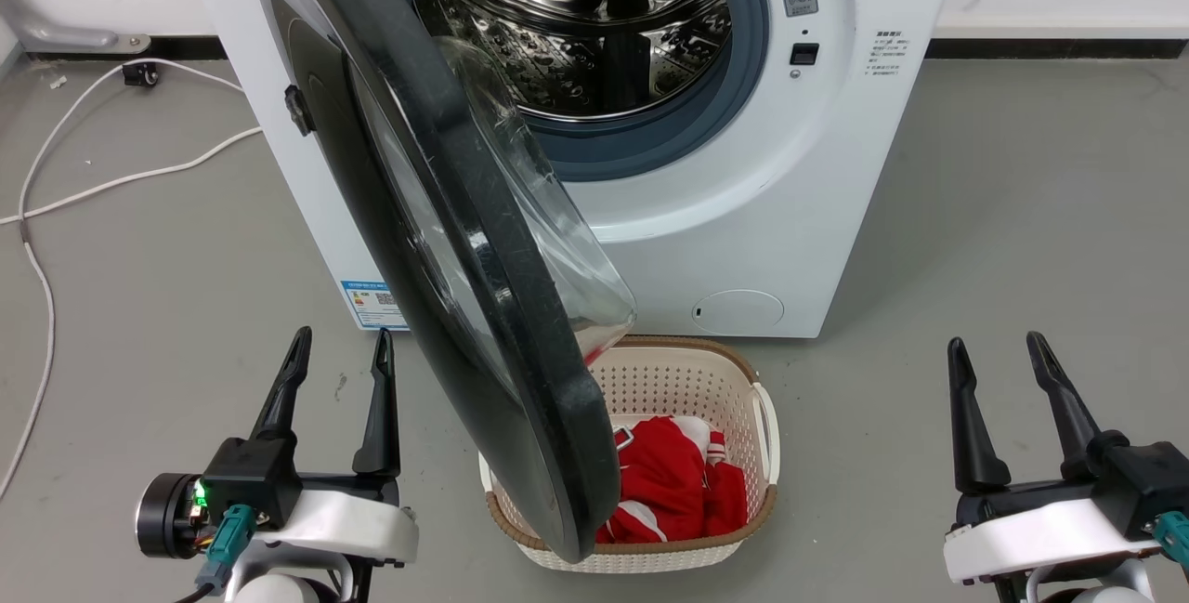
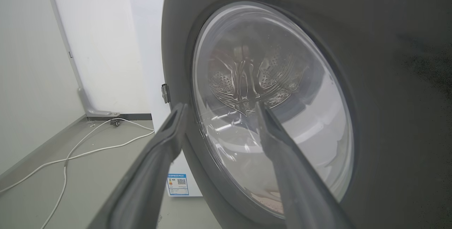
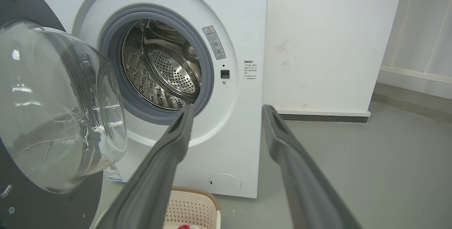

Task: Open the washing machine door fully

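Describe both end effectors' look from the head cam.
The left end effector and right end effector match: two long tapered black fingers, black base block, white wrist shell, teal connector. The left also shows a green LED.

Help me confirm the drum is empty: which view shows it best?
Right wrist view: it looks into the steel drum through the unblocked opening. The head view sees it from above, partly behind the washing machine door. The left wrist view catches it distorted through the door glass.

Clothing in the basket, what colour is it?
The clothing is red with white trim; the head view shows it best.
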`<state>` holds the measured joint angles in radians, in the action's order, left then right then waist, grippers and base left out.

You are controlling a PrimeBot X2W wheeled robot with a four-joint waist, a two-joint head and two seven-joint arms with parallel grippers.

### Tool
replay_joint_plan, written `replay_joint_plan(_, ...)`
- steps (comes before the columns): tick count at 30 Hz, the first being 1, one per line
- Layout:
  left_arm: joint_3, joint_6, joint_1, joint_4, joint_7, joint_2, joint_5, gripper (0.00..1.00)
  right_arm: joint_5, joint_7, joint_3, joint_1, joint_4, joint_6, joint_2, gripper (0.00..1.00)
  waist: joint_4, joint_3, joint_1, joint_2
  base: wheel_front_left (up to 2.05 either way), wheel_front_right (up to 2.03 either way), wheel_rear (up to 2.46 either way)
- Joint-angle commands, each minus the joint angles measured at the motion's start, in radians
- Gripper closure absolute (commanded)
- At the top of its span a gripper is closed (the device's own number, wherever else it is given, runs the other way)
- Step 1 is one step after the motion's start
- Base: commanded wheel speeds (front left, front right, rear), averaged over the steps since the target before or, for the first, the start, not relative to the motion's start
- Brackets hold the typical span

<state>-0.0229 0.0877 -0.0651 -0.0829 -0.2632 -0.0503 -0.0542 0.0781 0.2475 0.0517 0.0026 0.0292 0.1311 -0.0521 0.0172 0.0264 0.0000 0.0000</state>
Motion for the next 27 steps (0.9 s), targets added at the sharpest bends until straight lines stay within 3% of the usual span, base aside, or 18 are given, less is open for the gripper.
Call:
replay_joint_plan(1,-0.002,-0.001,-0.009,0.001,-0.002,0.0,0.004,0.0,-0.004,0.007,-0.002,-0.009,0.002,-0.001,0.003,0.0,-0.001,-0.001,0.0,0.0,0.0,0.0,0.0)
replay_joint_plan(2,-0.002,-0.001,-0.008,0.002,-0.002,0.0,0.005,0.12,-0.003,0.006,-0.002,-0.009,0.003,-0.001,0.003,0.0,-0.001,-0.001,0.0,0.0,0.0,0.0,0.0)
replay_joint_plan(4,-0.002,-0.001,-0.008,0.002,-0.002,0.0,0.005,1.0,-0.003,0.006,-0.003,-0.01,0.006,-0.001,0.003,0.0,-0.002,-0.001,0.0,0.0,0.0,0.0,0.0)
replay_joint_plan(17,-0.023,-0.004,-0.035,0.069,-0.002,0.0,0.005,1.0,-0.001,0.009,-0.012,-0.022,0.016,-0.001,0.003,0.0,-0.003,0.005,0.0,0.0,0.0,0.0,0.0)
replay_joint_plan(27,-0.033,-0.025,-0.113,0.381,-0.002,0.0,0.018,1.0,-0.002,0.009,-0.01,-0.022,0.018,-0.001,0.003,0.0,-0.004,0.01,0.0,0.0,0.0,0.0,0.0)
